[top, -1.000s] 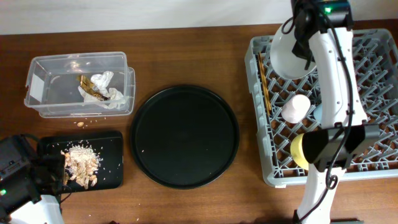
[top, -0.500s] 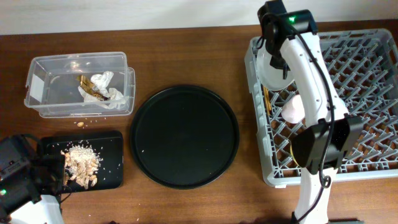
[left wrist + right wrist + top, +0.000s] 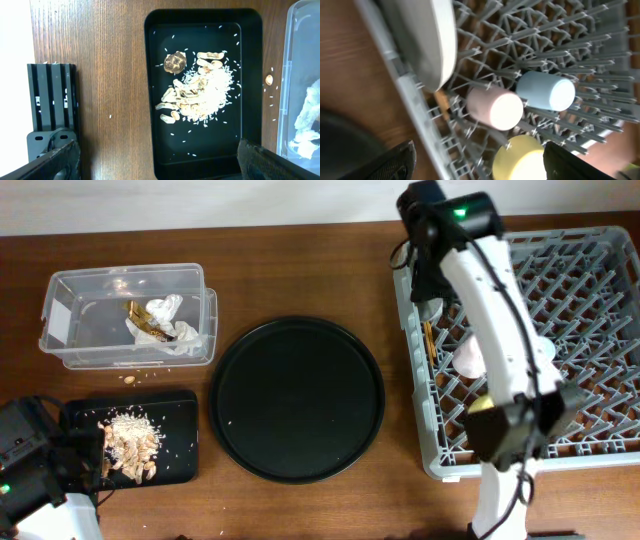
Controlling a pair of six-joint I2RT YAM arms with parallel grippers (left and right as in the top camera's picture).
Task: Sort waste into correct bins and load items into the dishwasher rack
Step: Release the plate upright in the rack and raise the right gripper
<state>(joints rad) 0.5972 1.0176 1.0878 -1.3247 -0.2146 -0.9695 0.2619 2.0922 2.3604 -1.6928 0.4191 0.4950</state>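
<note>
R claw [image 3: 479, 146] is wide open, holds nothing. The pale-grey plate [image 3: 440, 45] stands on its edge up & left of it, in the dishwasher rack [image 3: 600, 45], by the wall. It looks hard, smooth, slippy, prob. breakable, so pinch its thin rim. Round pink cup [image 3: 495, 107], light-blue cup [image 3: 545, 90] & yellow bowl [image 3: 520, 160] sit just ahead. L claw [image 3: 159, 145] is open too, over crumbly food scraps [image 3: 195, 97] in the black tray [image 3: 160, 60].

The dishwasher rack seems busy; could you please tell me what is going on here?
The right gripper hangs with jaws open over the left edge of the dishwasher rack, beside the plate standing on edge there. The pink cup, blue cup and yellow bowl sit in it. The left gripper, jaws open, hovers over the black tray of food scraps.
</note>
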